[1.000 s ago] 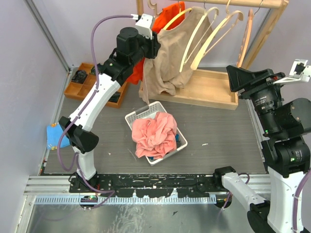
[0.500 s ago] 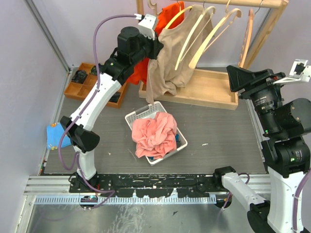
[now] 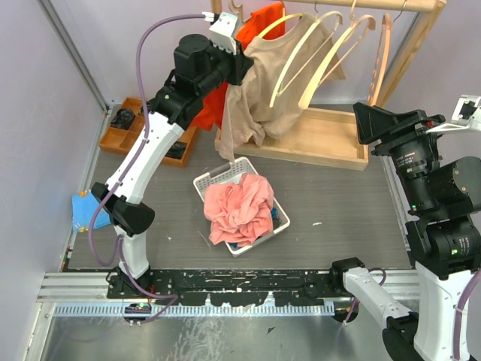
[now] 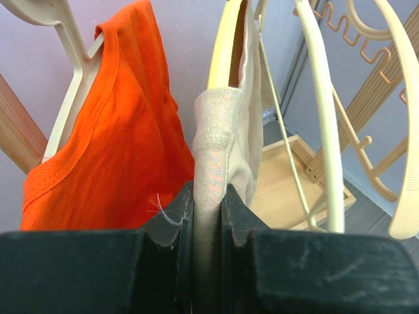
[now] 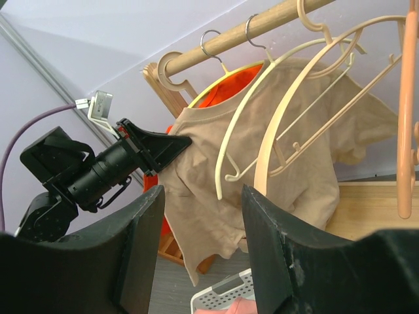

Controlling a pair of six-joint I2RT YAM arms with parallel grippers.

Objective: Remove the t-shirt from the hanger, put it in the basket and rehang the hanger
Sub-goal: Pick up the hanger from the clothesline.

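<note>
A beige t-shirt [image 3: 263, 101] hangs on a pale yellow hanger [image 3: 269, 28] from the wooden rail at the back. My left gripper [image 3: 242, 66] is raised to the shirt's left shoulder and shut on a fold of the sleeve [image 4: 213, 144], with cloth pinched between the black jaws [image 4: 208, 209]. The hanger's arm [image 4: 222, 46] rises just above the pinched fold. My right gripper [image 3: 364, 124] stands open at the right of the table, apart from the rack. Nothing is between its fingers [image 5: 203, 193], and the shirt [image 5: 196, 170] shows beyond them.
An orange shirt [image 3: 267, 19] hangs left of the beige one. Several bare hangers [image 3: 334, 49] hang to the right. The rack's wooden base tray [image 3: 331, 139] lies below. A white basket [image 3: 214, 178] holds pink cloth [image 3: 240, 207]. A compartment box [image 3: 128, 124] sits far left.
The left gripper's jaws closed on the beige sleeve, then rose slightly, drawing the shirt's left side up. The right arm barely shifted.
</note>
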